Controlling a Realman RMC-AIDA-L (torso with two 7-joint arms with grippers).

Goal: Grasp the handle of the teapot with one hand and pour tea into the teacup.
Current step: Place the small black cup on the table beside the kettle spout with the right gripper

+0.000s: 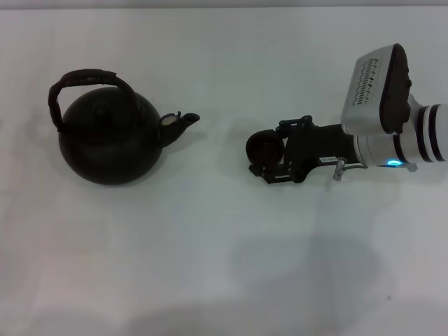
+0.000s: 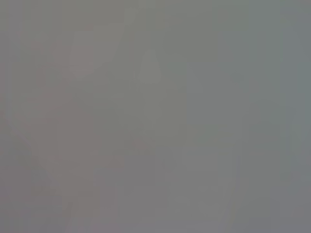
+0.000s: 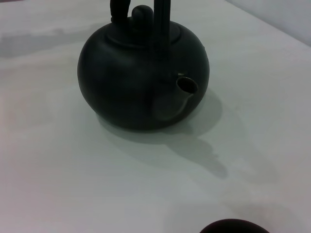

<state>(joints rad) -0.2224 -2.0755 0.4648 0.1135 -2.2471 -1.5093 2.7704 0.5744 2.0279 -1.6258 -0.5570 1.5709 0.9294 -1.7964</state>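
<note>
The teapot (image 1: pixel 108 143) stands on the white table at the left in the head view, round and dark, with its spout (image 1: pixel 180 122) pointing right. Its arched black handle (image 1: pixel 87 77) rises over the lid. The small dark teacup (image 1: pixel 262 147) sits to the right of the spout, with a gap between them. My right gripper (image 1: pixel 274 151) reaches in from the right and is shut on the teacup. The right wrist view shows the teapot (image 3: pixel 136 82) with its spout (image 3: pixel 184 87) facing the camera, and the teacup's rim (image 3: pixel 231 227) at the picture's edge. My left gripper is out of view.
The white table (image 1: pixel 210 252) spreads around both objects. My right arm's white wrist housing (image 1: pixel 381 91) hangs over the table's right side. The left wrist view shows only a plain grey surface (image 2: pixel 155 116).
</note>
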